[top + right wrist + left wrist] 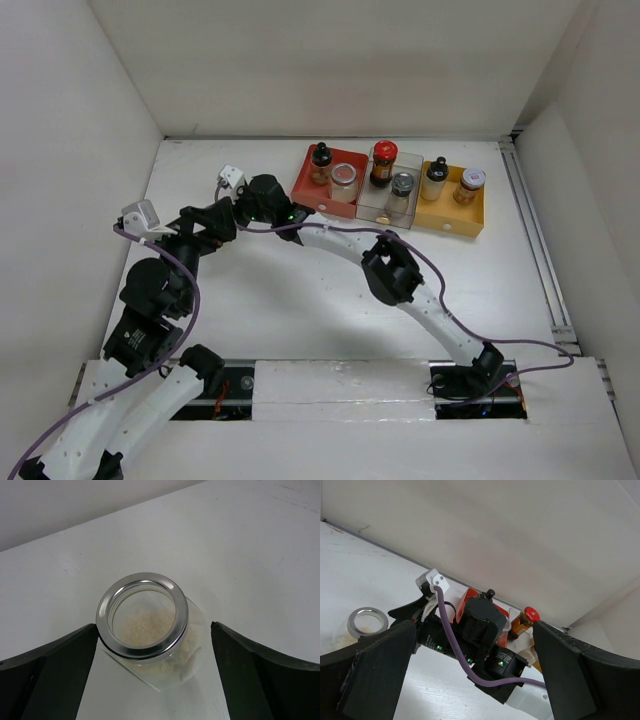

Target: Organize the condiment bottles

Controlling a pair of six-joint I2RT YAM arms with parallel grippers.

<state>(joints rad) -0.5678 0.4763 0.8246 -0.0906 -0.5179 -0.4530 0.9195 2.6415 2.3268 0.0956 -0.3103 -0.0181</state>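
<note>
Glass, silver-rimmed, holding pale grains: the jar is standing on the table around ten o'clock, with the red tray sitting toward twelve. Right pincer is gaping wide, flanking the jar without gripping. Left pincer is hanging wide, empty. Probably light, rigid, slick and breakable, so I'm favouring the body below the rim.

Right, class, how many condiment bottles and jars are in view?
7. Two each in the red tray, grey tray and yellow tray; one silver-rimmed jar on the table inside the open right gripper. Others may be hidden.
</note>
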